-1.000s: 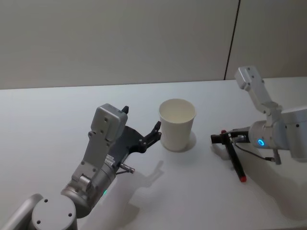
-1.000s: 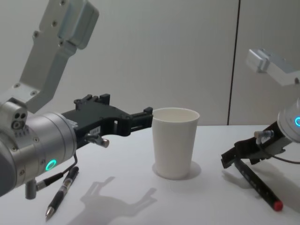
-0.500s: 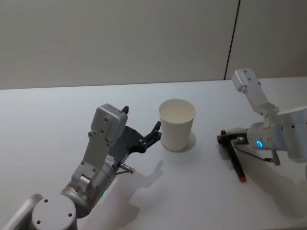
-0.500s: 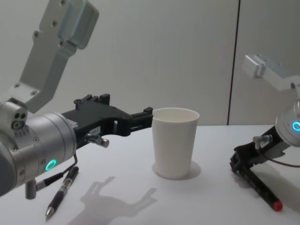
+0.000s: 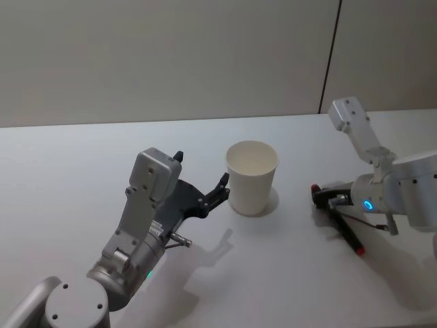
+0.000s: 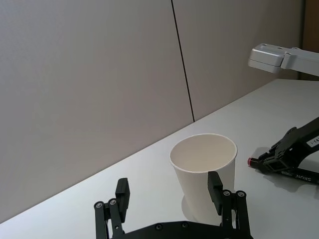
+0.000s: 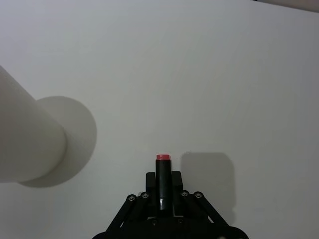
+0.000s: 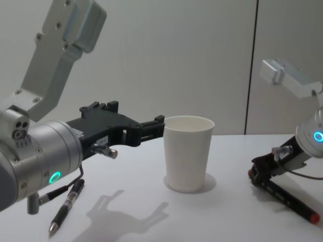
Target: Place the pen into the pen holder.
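Fingers (image 7: 176,181) of right gripper (image 7: 163,181) clamp pen (image 7: 162,172) near one end, tail on table (image 5: 68,171); lifting may let it droop and clip cup (image 5: 252,176) rim. Left gripper (image 6: 168,184) spread beside cup.

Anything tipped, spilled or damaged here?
Nothing stands out. The cup stands upright, intact. The right gripper, down low, is shut on the pen; the left gripper is open beside the cup. A second pen lies at the near left.
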Available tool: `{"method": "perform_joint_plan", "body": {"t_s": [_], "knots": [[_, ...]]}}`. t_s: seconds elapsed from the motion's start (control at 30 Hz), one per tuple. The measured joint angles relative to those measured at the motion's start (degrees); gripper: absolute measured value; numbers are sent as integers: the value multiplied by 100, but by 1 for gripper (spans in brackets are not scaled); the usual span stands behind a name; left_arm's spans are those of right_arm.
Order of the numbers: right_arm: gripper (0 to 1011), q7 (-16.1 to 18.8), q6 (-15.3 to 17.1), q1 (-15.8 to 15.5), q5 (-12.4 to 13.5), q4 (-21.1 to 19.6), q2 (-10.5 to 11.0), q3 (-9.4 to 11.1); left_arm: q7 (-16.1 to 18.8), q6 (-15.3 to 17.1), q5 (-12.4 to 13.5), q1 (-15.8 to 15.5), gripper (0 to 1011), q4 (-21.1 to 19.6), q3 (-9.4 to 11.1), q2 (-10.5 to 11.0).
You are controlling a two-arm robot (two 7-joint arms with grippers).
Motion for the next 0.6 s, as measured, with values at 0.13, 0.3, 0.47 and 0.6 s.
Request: {"method": "perform_joint_plan", "body": {"t_s": [0.13, 0.3, 0.47, 0.6], "knots": [[166, -18, -71, -32, -7, -76, 1, 1, 0, 0, 0, 0, 1000, 0, 0, 0], [166, -64, -216, -100, 2, -224, 11, 12, 0, 0, 0, 0, 1000, 0, 0, 0], [166, -118, -458, -198, 49, -423, 39, 31, 0, 0, 0, 0, 1000, 0, 0, 0], [166, -151, -656, -281, 87, -575, 67, 47, 0, 0, 0, 0, 1000, 0, 0, 0]]}}
